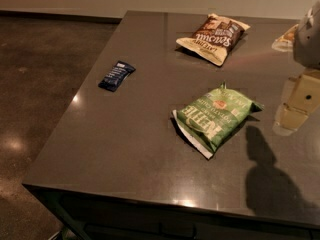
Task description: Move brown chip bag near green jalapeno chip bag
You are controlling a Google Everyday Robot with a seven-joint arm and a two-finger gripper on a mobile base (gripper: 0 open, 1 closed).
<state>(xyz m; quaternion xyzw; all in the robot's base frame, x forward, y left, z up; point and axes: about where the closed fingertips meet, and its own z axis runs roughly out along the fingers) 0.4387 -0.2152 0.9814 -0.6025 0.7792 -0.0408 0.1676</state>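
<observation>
The gripper (296, 109), a pale cream-yellow piece at the right edge of the camera view, hangs over the table just right of the green bag. It is open, and it holds nothing that can be seen.

Nearest to it lies the bright green crinkly jalapeno chip bag (215, 118) with white lettering, flat and set at an angle in the middle of the dark grey glossy table (125, 149). The dark-brown crinkly chip bag (212, 38) with cream edges lies flat towards the far edge, well apart from both the green bag and the gripper, so the move looks not yet begun.

The risks, as I judge them:
- A reach towards the brown bag passes close to the green one; a brush would shift it.
- The table looks slick, so a downward press could slide the brown bag towards the far edge rather than pin it.
- A pinch on loose foil may slip mid-carry.

The small dark-blue wrapper (116, 75) lies well off to the left.
</observation>
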